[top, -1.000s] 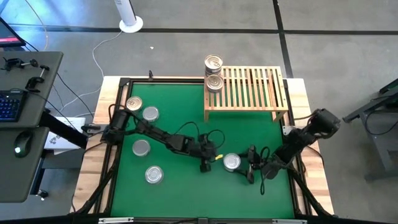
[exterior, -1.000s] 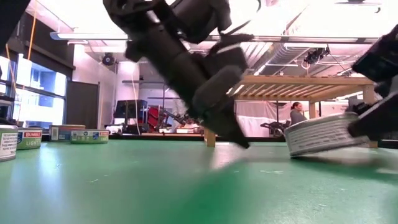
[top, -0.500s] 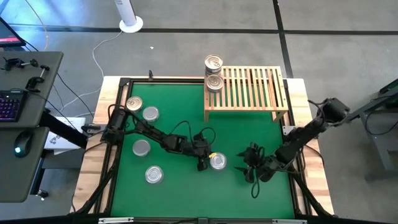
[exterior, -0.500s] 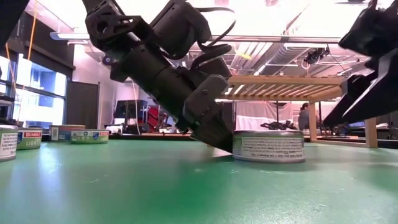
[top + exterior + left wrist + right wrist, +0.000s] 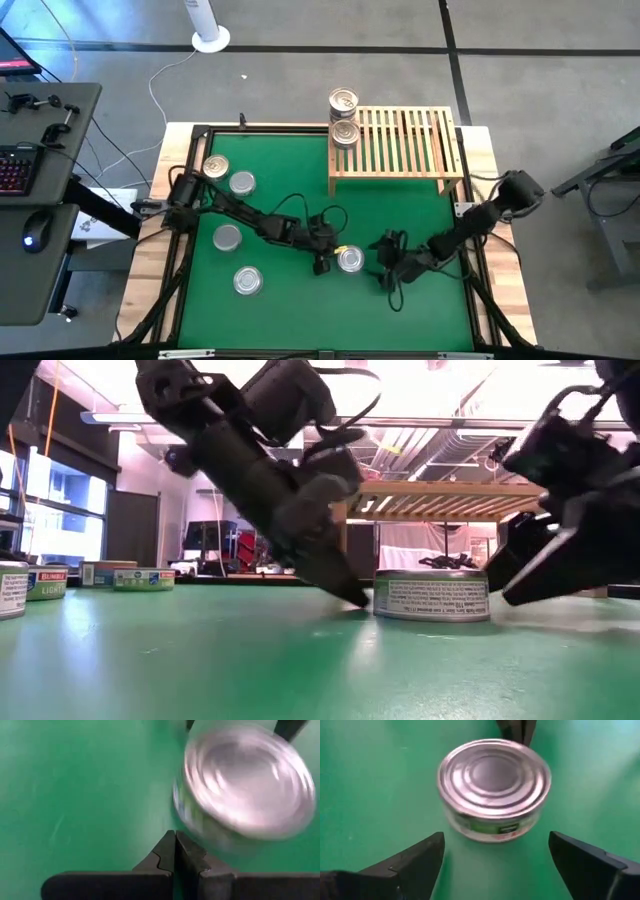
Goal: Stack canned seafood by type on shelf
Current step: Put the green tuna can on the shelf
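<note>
A silver tin (image 5: 350, 260) stands flat on the green mat near the table's middle, also in the low view (image 5: 430, 595). My left gripper (image 5: 322, 264) is shut, its tips low at the tin's left side (image 5: 358, 598). My right gripper (image 5: 495, 847) is open just right of the tin (image 5: 385, 266), one finger off either side, touching nothing. The slatted wooden shelf (image 5: 400, 140) stands at the far side, with two tins (image 5: 344, 116) showing at its left end. My left gripper slants down from the table's left, its shut fingertips (image 5: 175, 842) by the foot of the tin's side wall (image 5: 378, 600). I cannot tell whether they touch it.
Several loose tins (image 5: 230, 210) stand on the mat's left part, seen far left in the low view (image 5: 45, 582). The mat's near part is bare. A wooden table frame (image 5: 490, 200) borders the mat.
A second ago the tin was tilted in my right gripper. Now it stands flat, farther toward the table's left, beside my left gripper. My right gripper has let go and edged toward the tin, open.
</note>
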Controlling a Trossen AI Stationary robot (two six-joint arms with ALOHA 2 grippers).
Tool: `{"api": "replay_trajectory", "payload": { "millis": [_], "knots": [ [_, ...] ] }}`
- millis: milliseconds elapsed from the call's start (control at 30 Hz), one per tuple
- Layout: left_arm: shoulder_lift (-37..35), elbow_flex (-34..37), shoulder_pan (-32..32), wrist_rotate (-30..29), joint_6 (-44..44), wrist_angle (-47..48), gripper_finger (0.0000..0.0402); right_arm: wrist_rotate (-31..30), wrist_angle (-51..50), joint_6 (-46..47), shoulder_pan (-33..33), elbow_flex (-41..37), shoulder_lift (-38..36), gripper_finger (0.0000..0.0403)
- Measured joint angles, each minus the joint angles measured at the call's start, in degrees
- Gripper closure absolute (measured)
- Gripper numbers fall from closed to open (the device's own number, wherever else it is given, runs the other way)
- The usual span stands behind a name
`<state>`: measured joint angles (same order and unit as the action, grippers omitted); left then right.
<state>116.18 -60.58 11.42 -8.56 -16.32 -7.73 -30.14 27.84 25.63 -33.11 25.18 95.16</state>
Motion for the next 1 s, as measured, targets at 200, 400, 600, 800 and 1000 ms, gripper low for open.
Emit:
{"api": "replay_trajectory", "payload": {
  "millis": [200,400,600,800,1000],
  "knots": [
    [-4.7,0.1,1.8,0.5,-2.0,11.1,0.0401,-0.9,23.9,-0.4,0.1,-6.8,7.8,0.005],
    [-2.8,0.1,3.9,1.6,-3.3,3.7,0.0402,-1.0,35.4,-5.1,1.4,-5.6,15.3,0.0049],
    [0.0,0.1,4.1,1.8,-5.2,-4.6,0.0401,-0.6,34.8,-7.5,2.7,-1.6,18.5,0.0044],
    [0.3,0.2,3.4,2.1,-4.6,-5.7,0.0401,-0.8,36.0,-8.8,2.9,-1.8,18.1,0.0044],
    [0.3,0.3,2.9,2.1,-3.5,-6.2,0.0401,-0.5,35.6,-7.0,3.5,-1.9,18.1,0.0044]
  ]
}}
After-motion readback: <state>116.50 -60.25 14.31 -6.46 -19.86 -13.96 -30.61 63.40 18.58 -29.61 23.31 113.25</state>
